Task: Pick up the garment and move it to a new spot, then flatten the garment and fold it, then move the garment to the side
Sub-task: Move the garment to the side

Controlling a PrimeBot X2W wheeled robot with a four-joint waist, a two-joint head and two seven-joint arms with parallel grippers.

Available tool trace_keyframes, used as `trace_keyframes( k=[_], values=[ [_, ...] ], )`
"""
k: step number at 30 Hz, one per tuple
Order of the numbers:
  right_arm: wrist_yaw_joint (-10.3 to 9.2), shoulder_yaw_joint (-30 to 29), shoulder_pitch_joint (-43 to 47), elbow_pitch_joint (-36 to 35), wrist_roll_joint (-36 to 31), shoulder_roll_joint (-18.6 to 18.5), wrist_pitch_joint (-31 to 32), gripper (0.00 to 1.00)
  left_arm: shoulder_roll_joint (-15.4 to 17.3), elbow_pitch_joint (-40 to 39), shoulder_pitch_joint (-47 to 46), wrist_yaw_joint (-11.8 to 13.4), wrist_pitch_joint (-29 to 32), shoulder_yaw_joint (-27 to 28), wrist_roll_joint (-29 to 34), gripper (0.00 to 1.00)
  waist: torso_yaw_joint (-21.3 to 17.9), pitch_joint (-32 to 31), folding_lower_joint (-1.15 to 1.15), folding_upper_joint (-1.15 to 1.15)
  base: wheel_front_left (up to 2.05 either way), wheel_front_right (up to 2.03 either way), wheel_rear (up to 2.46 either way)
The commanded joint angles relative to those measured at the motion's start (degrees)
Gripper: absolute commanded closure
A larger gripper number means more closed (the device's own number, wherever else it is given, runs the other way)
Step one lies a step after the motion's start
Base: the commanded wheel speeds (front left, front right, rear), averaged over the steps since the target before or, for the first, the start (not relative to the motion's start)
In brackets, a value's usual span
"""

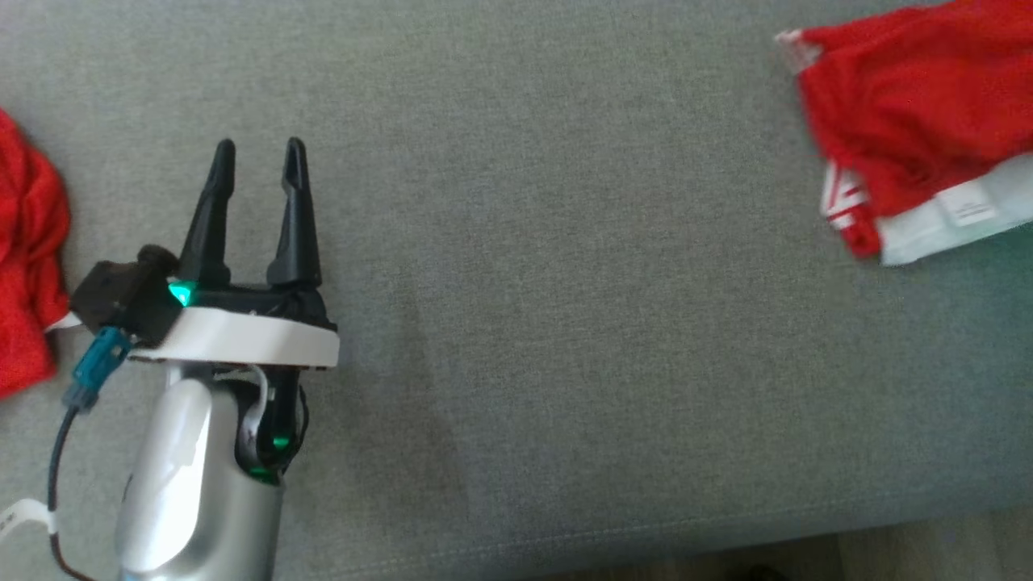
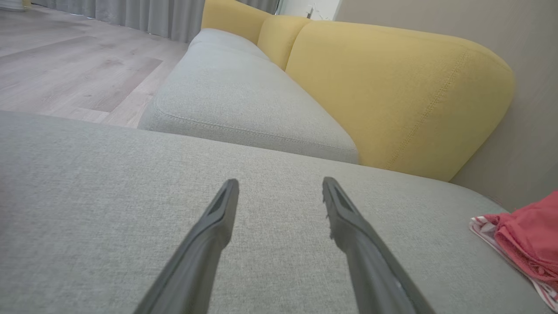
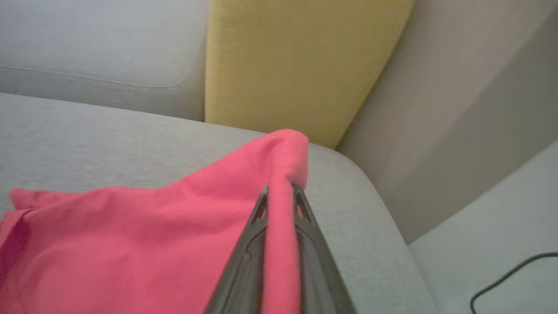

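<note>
The garment (image 1: 912,105) is red with a white waistband and lies bunched at the far right of the grey seat cushion (image 1: 565,282). In the right wrist view a fold of the garment (image 3: 130,235) is pinched between the fingers of my right gripper (image 3: 281,192), which is shut on it, and the cloth rises to a peak at the fingertips. My left gripper (image 1: 258,153) hovers over bare cushion at the left, open and holding nothing. The left wrist view shows the left gripper (image 2: 280,183) with its fingers spread, and the garment (image 2: 527,235) far off to the right.
Another red cloth (image 1: 24,258) lies at the left edge, just beside my left wrist. Yellow backrests (image 2: 392,96) and a second grey cushion (image 2: 244,100) lie beyond. The cushion's front edge (image 1: 726,541) runs along the bottom. A black cable (image 3: 501,283) lies on a pale surface.
</note>
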Motion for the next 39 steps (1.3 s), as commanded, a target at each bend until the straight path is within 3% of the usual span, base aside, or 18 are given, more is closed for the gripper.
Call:
trace_keyframes(
  k=[1, 6, 20, 21, 22, 23, 30, 39],
  values=[
    [-0.05, -2.1, -1.2, -0.7, -1.7, -1.7, -0.2, 1.00, 0.5, -1.9, -0.8, -0.4, -0.3, 2.2, 0.4, 0.00, -0.5, 0.5, -0.02, 0.00, 0.00, 0.00, 0.00],
    [-0.05, -7.7, -2.4, 1.6, -5.2, 0.0, -1.0, 1.00, 0.5, -1.5, -0.3, -0.6, -0.3, 1.8, 0.4, 0.00, -0.9, 0.3, -0.02, 0.00, 0.00, 0.00, 0.00],
    [-0.05, -11.5, -1.3, 2.0, -7.3, 0.9, -2.0, 1.00, 0.5, -1.3, 0.5, -0.6, -0.3, 1.7, 0.6, 0.00, -1.2, -0.1, -0.02, 0.00, 0.00, 0.00, 0.00],
    [-0.05, -11.4, -1.1, 1.9, -7.2, 1.1, -2.2, 0.70, 0.5, -1.2, 0.6, -0.7, -0.3, 1.7, 0.6, 0.00, -1.1, -0.3, -0.02, 0.00, 0.00, 0.00, 0.00],
    [-0.05, -11.5, -1.1, 1.8, -6.8, 1.4, -2.3, 0.11, 0.5, -1.1, 0.6, -0.7, -0.3, 1.7, 0.6, 0.00, -1.1, -0.4, -0.02, 0.00, 0.00, 0.00, 0.00],
    [-0.05, -11.8, -1.1, 1.9, -6.4, 1.7, -2.1, 0.00, 0.5, -1.0, 0.7, -0.7, -0.3, 1.8, 0.6, 0.00, -1.1, -0.6, -0.02, 0.00, 0.00, 0.00, 0.00],
    [-0.05, -7.9, -0.7, -0.5, -9.4, 1.5, -3.5, 0.00, 0.5, -0.3, 1.3, -0.6, -0.3, 1.5, -0.3, 0.00, -0.8, -3.0, -0.02, 0.00, 0.00, 0.00, 0.00],
    [-0.05, -1.6, 1.2, -6.4, -5.9, 9.9, -4.6, 0.00, 0.5, -0.8, 2.8, 0.4, -0.3, 1.8, -2.4, 0.00, 0.5, -10.1, -0.02, 0.00, 0.00, 0.00, 0.00]
  ],
)
